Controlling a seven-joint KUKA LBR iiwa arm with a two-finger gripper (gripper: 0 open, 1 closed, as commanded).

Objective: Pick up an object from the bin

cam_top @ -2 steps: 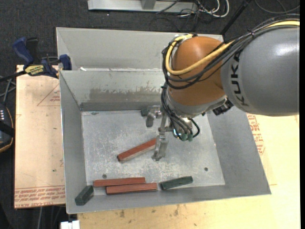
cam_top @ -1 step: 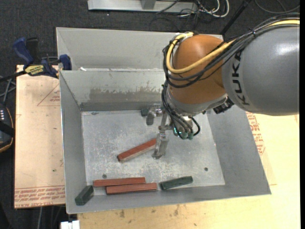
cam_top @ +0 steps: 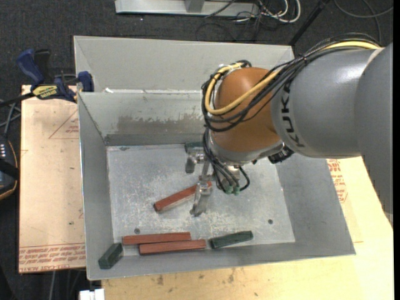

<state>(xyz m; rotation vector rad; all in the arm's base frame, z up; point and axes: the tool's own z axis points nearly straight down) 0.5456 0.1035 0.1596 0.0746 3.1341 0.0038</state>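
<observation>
Orange wrist (cam_top: 244, 111) fills bin (cam_top: 134, 170) centre, claw (cam_top: 199, 202) beside brown bar (cam_top: 175, 200).

You've got dark speckled carpet floor (cam_top: 44, 17) all round your setup. Along the top edge a flat grey metal stand base (cam_top: 181, 4) lies on it, and a messy tangle of black and white cables (cam_top: 275, 2) sits just beside that, trailing over the carpet.
</observation>
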